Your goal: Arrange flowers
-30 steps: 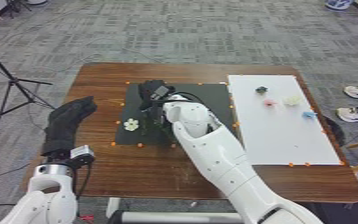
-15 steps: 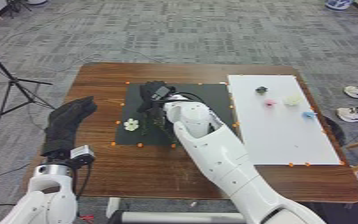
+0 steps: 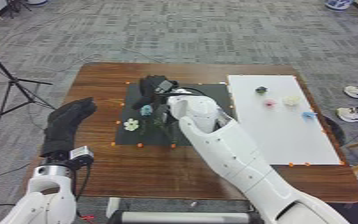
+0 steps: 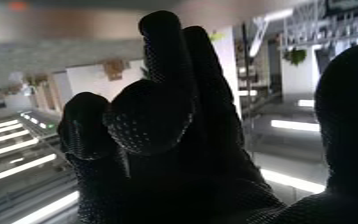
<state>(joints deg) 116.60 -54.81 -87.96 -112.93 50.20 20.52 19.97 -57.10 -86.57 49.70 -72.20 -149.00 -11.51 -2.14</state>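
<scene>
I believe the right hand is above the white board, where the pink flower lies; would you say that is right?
Not quite: the head view shows the right hand above the dark mat, not the white board. The pink flower does lie on the white board.

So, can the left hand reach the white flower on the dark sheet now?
Probably yes: the left hand is left of the dark sheet, nothing seems to block the way to the white flower, with the right hand farther forward.
</scene>
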